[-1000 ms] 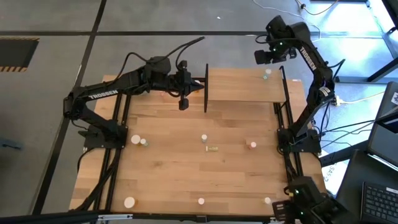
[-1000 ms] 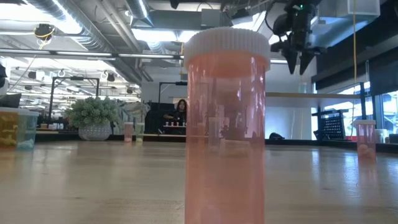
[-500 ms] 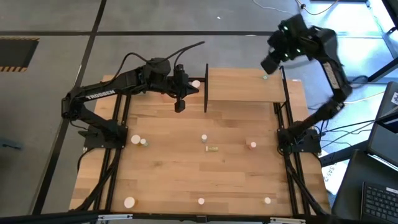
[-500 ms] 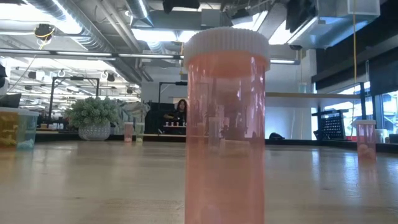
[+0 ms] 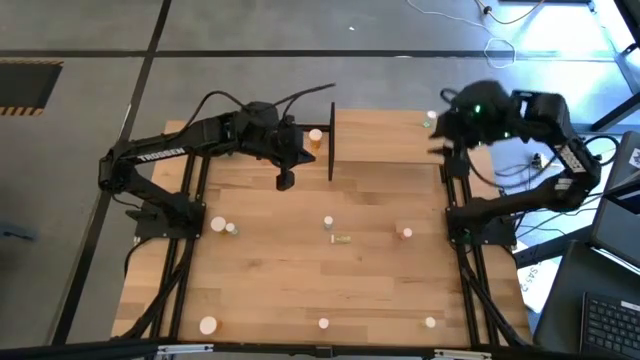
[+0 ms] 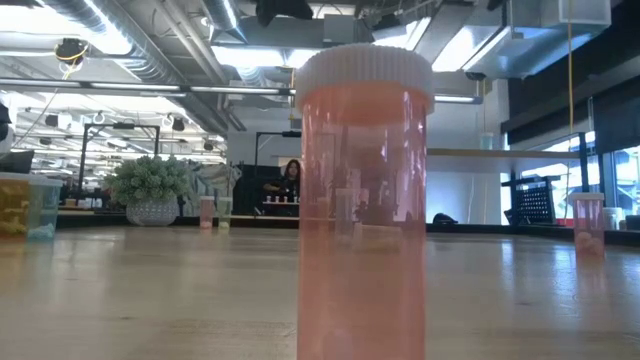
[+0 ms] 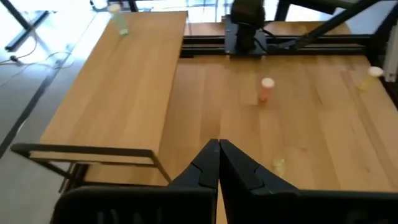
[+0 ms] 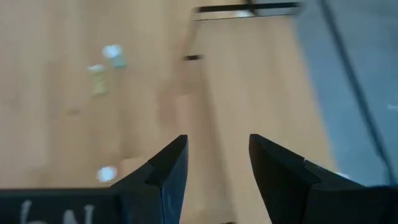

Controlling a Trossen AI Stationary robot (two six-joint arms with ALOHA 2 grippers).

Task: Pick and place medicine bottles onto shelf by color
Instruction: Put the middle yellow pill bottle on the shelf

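Green bottle [image 5: 428,122] now stands on the shelf [image 5: 390,140] at two o'clock; right tool [image 8: 214,163], spread empty, has withdrawn; left tool [image 7: 219,163] pressed together.

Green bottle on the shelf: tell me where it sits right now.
In the high view the green bottle stands at the far right corner of the shelf, just left of the right gripper, with nothing else on the board.

blurred: bottles [image 8: 106,59] in right wrist view | cut off: near orange bottle [image 6: 363,220] base, low view
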